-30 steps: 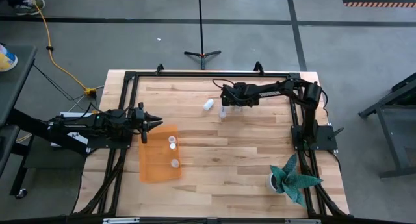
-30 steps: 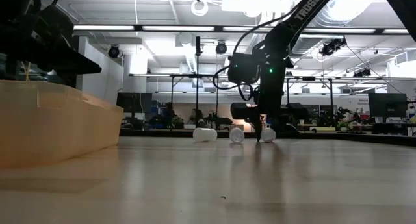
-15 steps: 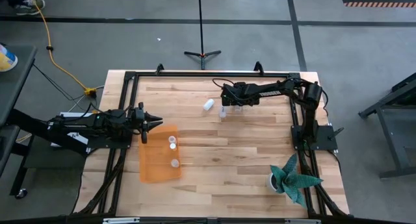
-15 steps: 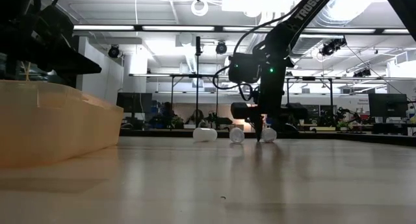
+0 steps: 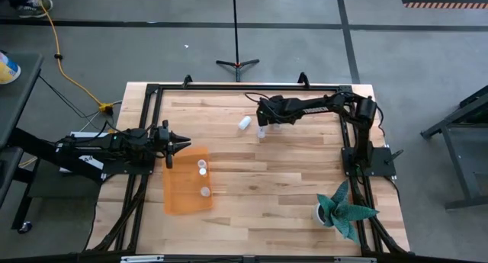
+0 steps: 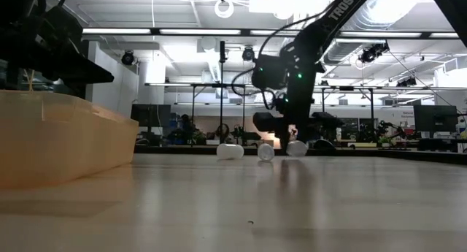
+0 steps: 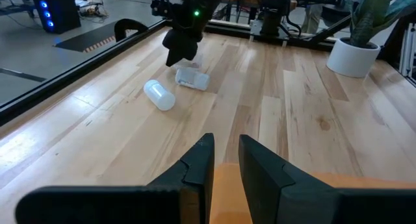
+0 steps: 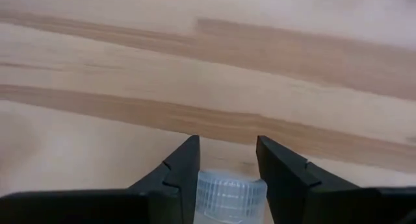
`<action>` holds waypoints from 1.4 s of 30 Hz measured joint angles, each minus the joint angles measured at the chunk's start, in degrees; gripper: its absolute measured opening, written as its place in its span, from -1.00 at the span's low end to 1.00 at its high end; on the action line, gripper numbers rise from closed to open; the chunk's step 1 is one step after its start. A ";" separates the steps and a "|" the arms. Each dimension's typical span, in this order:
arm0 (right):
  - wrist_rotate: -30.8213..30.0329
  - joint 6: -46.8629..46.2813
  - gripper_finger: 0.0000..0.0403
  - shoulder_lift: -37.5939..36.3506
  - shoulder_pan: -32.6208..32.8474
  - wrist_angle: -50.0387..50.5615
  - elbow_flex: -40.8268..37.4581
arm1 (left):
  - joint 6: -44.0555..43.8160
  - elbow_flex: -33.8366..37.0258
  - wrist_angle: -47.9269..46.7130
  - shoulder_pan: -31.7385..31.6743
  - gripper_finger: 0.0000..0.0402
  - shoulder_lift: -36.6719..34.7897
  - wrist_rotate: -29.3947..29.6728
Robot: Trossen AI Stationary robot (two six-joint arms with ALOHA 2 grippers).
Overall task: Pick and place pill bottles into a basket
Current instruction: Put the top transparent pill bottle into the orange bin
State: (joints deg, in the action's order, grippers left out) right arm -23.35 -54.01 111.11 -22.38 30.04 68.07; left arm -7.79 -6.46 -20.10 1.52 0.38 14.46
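Note:
My right gripper is at the table's far middle, shut on a small white pill bottle, whose ribbed cap shows in the right wrist view. Two more white bottles lie on their sides on the table close by; they also show in the left wrist view. The orange basket lies at the near left with three bottles in it. My left gripper hovers over the basket's far left edge, empty, its fingers a narrow gap apart. My right gripper pinches the bottle at its ribbed white cap between its two fingers, one on each side of the cap. The fingers come from above, pointing down. In the low view the bottle hangs just clear of the table top.
A white pot with a teal plant stands at the near right corner. A black frame runs along the table's edges. Bare wood lies between the basket and the loose bottles.
My right gripper has gone a little toward the table's left edge and up, still shut on the bottle. The bottle stood on the table beside the other two and is now lifted slightly clear and carried left with the gripper.

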 joint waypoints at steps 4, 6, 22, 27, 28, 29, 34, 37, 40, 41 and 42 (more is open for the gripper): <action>0.06 2.53 -0.38 -0.02 1.26 0.74 3.13 | 0.00 0.00 0.02 0.00 -0.46 0.02 0.35; 0.23 4.21 -0.38 -0.02 2.13 1.25 5.27 | 0.00 0.00 0.02 0.00 -0.46 0.00 0.35; -1.84 25.75 -0.38 -0.24 17.85 -24.25 15.83 | 1.27 0.00 0.04 0.00 -0.46 0.00 0.33; 2.87 31.75 -0.38 -0.19 22.96 -55.77 4.64 | 1.53 0.00 0.18 0.00 -0.46 0.02 0.54; 4.83 32.47 -0.38 0.06 23.55 -63.03 2.33 | 1.53 0.00 0.20 0.00 -0.46 0.02 0.94; 6.66 33.14 -0.38 0.33 24.13 -70.18 0.23 | 1.53 0.00 0.22 0.00 -0.46 0.02 1.27; 9.26 36.57 -0.38 3.91 26.19 -86.10 -3.97 | 1.53 0.02 0.44 -0.01 -0.46 0.02 2.67; 8.57 40.01 -0.38 7.46 27.23 -87.54 -1.47 | 1.53 0.02 0.61 0.00 -0.46 0.02 2.69; 10.14 44.41 -0.38 11.09 28.09 -88.50 2.72 | 1.05 0.02 0.61 -0.02 -0.46 0.02 2.20; 10.31 45.58 -0.38 12.01 28.29 -88.67 4.18 | 0.67 0.02 0.65 0.00 -0.46 0.00 1.61; 10.40 46.80 -0.38 12.92 28.43 -88.93 5.82 | -0.16 0.02 0.86 0.00 -0.46 0.02 0.87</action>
State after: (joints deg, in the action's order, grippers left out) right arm -12.94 -7.21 124.03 6.05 -58.89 73.89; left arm -7.95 -6.44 -19.24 1.52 0.40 15.33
